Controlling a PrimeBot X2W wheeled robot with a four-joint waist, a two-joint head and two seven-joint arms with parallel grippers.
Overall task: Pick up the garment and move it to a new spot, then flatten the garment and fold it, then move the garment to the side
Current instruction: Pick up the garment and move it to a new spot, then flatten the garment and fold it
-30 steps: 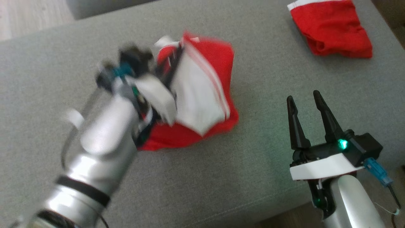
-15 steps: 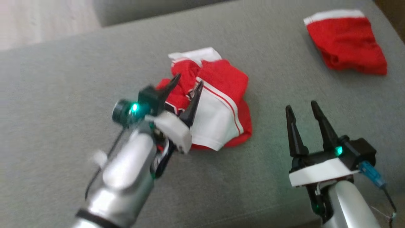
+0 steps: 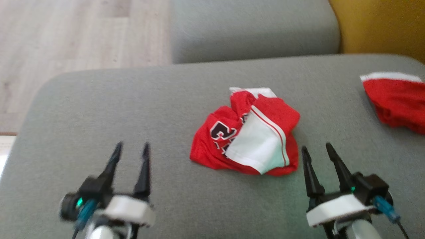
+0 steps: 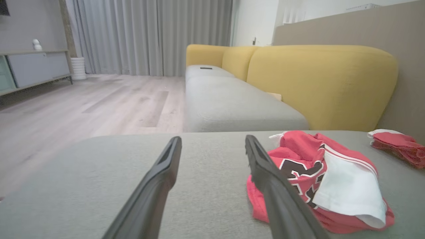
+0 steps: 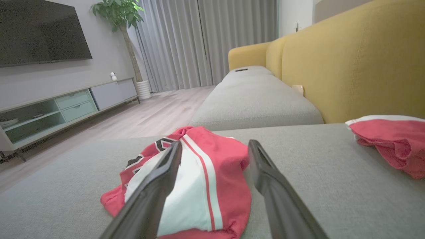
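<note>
Grey sofa cushion (image 3: 99,109) is spreading out under both arms, wood floor (image 3: 66,33) showing off at 10 o'clock and a yellow backrest (image 3: 378,26) up at 1 o'clock. I'm watching the garment (image 3: 245,139), red with a white panel and dark lettering, sitting bunched near the middle of the cushion, touching neither arm. I'm holding the left gripper (image 3: 132,144) low with its fingers spread wide and nothing between them; the garment is lying off at its 2 o'clock, well apart. I'm keeping the right gripper (image 3: 316,146) just as wide and just as empty, with the heap's near hem just beside it at 10 o'clock. A second red garment (image 3: 395,99) is resting at the cushion's 2 o'clock edge, well apart from all this.

Progress, as I'm judging it: the garment is lying down at a spot, so the pick-and-place may be behind me, but it is plainly crumpled, so flattening, folding and the shift to the side are all waiting.

Heading is hard to call on a heap. Its longer run is looking like 8 o'clock to 2 o'clock, with a white band poking out toward 12.
</note>
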